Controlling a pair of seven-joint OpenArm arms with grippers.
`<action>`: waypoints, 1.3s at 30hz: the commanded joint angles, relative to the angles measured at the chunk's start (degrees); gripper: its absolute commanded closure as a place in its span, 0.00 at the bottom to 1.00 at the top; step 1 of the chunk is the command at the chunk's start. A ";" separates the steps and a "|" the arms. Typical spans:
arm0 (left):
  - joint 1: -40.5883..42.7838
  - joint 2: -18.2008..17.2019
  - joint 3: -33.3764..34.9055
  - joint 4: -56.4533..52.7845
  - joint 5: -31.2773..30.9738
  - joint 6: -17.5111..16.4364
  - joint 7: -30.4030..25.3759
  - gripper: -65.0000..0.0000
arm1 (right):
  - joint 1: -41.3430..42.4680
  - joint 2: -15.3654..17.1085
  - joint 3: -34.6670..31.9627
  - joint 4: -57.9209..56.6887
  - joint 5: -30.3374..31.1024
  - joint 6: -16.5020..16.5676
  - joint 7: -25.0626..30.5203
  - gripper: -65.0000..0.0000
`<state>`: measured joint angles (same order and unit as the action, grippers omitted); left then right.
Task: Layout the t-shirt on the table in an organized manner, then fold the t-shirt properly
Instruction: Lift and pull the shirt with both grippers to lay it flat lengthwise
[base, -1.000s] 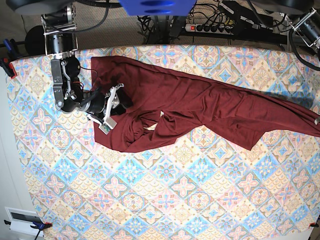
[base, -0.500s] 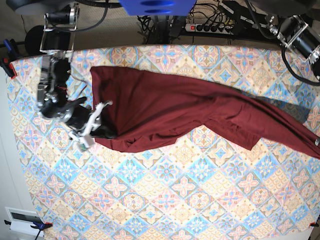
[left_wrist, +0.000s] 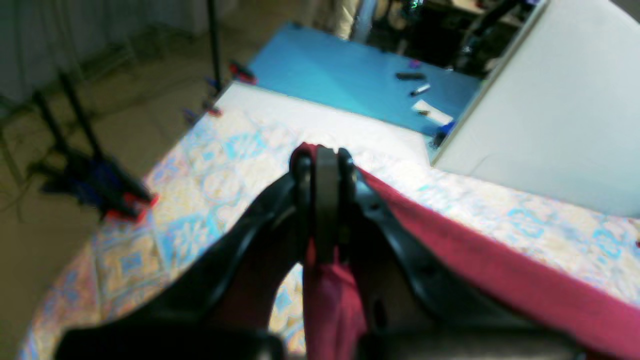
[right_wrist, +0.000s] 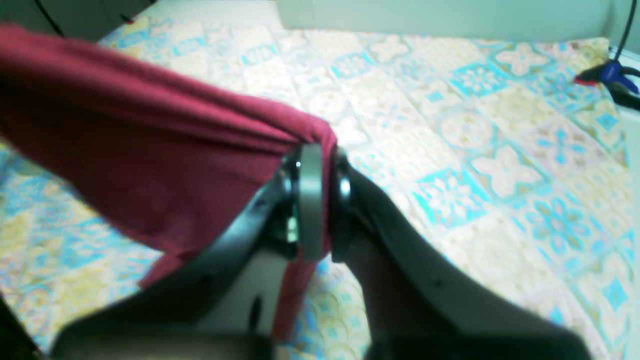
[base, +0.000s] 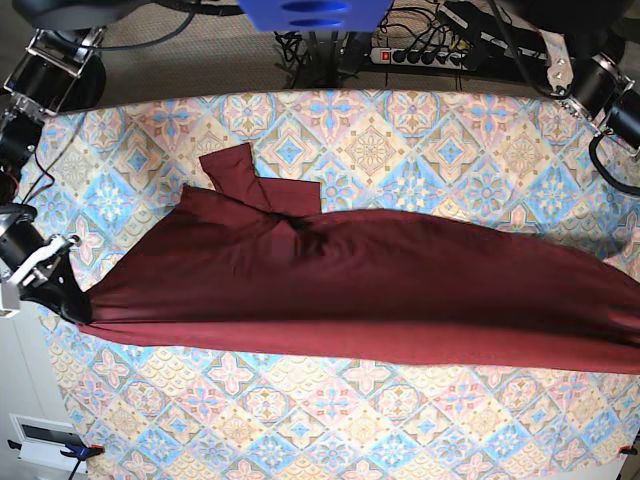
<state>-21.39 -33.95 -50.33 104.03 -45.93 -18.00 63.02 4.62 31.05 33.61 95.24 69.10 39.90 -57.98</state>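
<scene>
The dark maroon t-shirt (base: 350, 290) is pulled into a long band across the patterned table (base: 400, 130), from the left edge to past the right edge of the base view. One sleeve (base: 245, 175) lies flat at the back left. My right gripper (base: 72, 305) is at the table's left edge, shut on the shirt's left end. The right wrist view shows this gripper (right_wrist: 314, 165) pinching fabric (right_wrist: 150, 165) that hangs above the cloth. My left gripper (left_wrist: 324, 162) is shut on the other end of the t-shirt (left_wrist: 500, 280) and sits outside the base view.
A power strip (base: 420, 55) and cables lie behind the table. A clamp (right_wrist: 607, 75) grips the cloth at a corner. A white box (base: 40, 440) sits off the front left corner. A blue table (left_wrist: 350, 70) and a white panel (left_wrist: 550, 100) stand beyond the table's end.
My right gripper shut on the shirt's left part and pulled it out to the table's left edge. The right end went further right, so the crumpled shirt is now stretched into a band.
</scene>
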 joint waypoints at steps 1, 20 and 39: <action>-0.02 -1.43 -2.73 2.83 -2.02 -0.07 -0.74 1.00 | -0.45 2.49 2.75 0.89 3.21 0.10 0.88 1.00; 8.07 -5.91 -25.32 10.92 -12.92 0.02 5.94 1.00 | -13.46 2.93 13.56 13.90 10.94 0.10 -0.18 1.00; 12.11 2.35 -6.86 -11.50 6.24 -0.15 -14.37 1.00 | 0.17 -0.85 -9.21 8.10 -9.36 0.10 0.09 1.00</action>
<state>-8.23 -29.65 -57.12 91.48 -38.33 -17.93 50.54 3.84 28.64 23.64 102.87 59.11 40.21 -59.33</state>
